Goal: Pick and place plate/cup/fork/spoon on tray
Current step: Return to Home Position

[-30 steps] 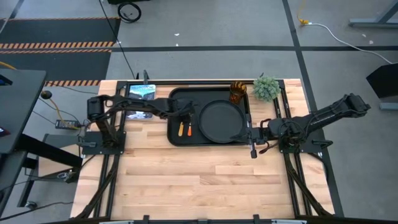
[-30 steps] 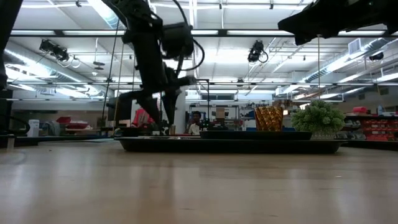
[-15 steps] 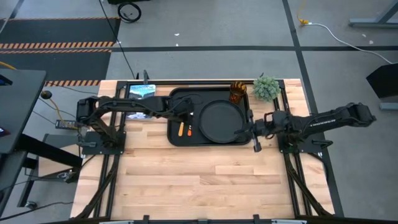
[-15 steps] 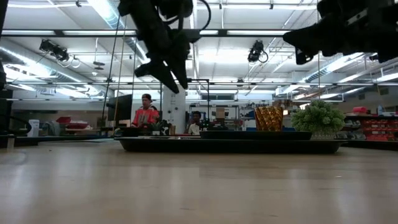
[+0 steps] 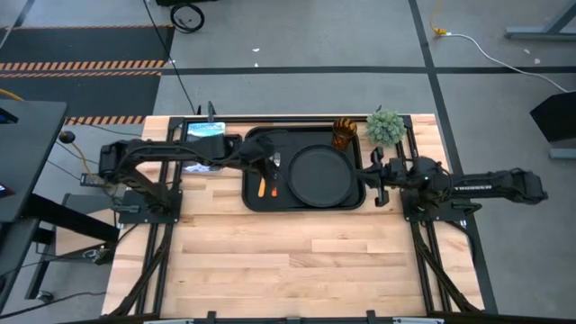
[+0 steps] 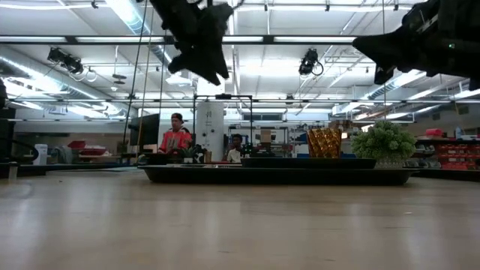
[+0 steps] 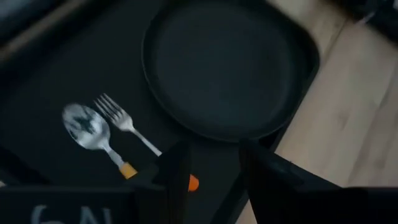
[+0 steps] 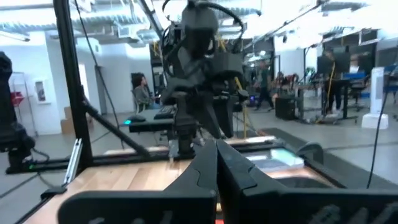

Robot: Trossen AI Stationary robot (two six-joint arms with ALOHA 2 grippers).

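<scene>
The black tray (image 5: 255,144) lies at the table's far middle. The round black plate (image 5: 319,174) lies in its right part and also shows in the left wrist view (image 7: 227,68). The spoon (image 7: 87,124) and the fork (image 7: 121,118) lie side by side on the tray's left part, orange handles (image 5: 269,188) toward the near edge. The amber cup (image 5: 345,133) stands in the tray's far right corner. My left gripper (image 5: 273,162) hangs open and empty above the fork and spoon (image 7: 211,152). My right gripper (image 5: 373,173) is shut and empty beside the tray's right rim (image 8: 216,155).
A small green plant (image 5: 385,127) stands at the far right, just beyond the tray's corner. A book or magazine lies at the far left. Bare wooden table (image 5: 297,261) spreads over the whole near half. People stand in the room behind (image 6: 177,140).
My left gripper has risen straight up from the tray's left part, where it stood low by the fork and spoon, and now hangs well above them. My right gripper has gone from off the tray's near right corner toward the far edge, along the tray's right rim.
</scene>
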